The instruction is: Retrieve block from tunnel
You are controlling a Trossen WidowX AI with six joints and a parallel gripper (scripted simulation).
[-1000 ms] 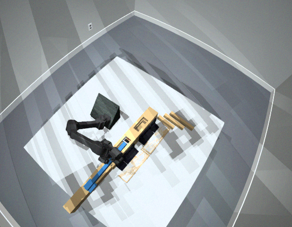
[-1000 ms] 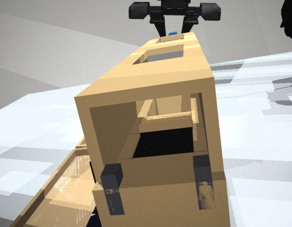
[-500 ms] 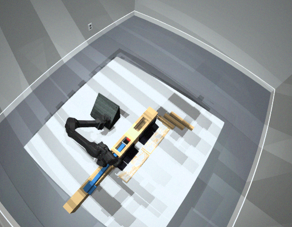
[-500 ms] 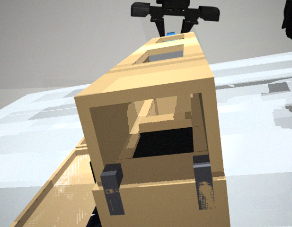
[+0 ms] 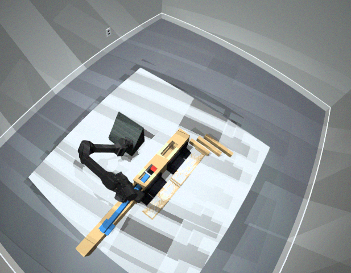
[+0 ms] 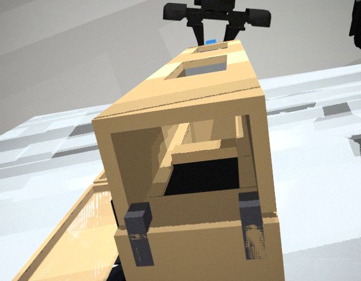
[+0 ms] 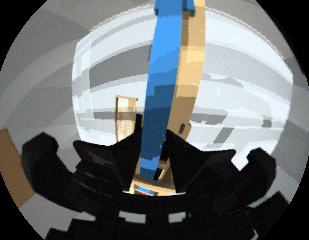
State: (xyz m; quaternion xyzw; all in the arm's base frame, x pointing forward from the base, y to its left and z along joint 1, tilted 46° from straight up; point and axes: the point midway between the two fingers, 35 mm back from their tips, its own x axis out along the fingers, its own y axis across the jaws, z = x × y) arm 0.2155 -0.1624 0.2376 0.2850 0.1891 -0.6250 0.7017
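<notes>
In the top view, the wrist housing covers your claw's fingertips (image 5: 137, 197) and the stretch of blue handle (image 5: 118, 212) beneath them. The tunnel's roof (image 5: 157, 161) hides the middle of the sliding cage, and you see the red block (image 5: 153, 168) only in part, through the window.

In the exterior view, the upper edge cuts off the arm above your claw (image 6: 214, 42), and the far end of the tunnel hides the tips of its fingers. The right edge crops another black arm part, and the bottom edge cuts through the wooden base (image 6: 198, 250).

In the wrist view, the top edge crops the handle (image 7: 164, 70), and the red bit in the window is too small for you to make out.
</notes>
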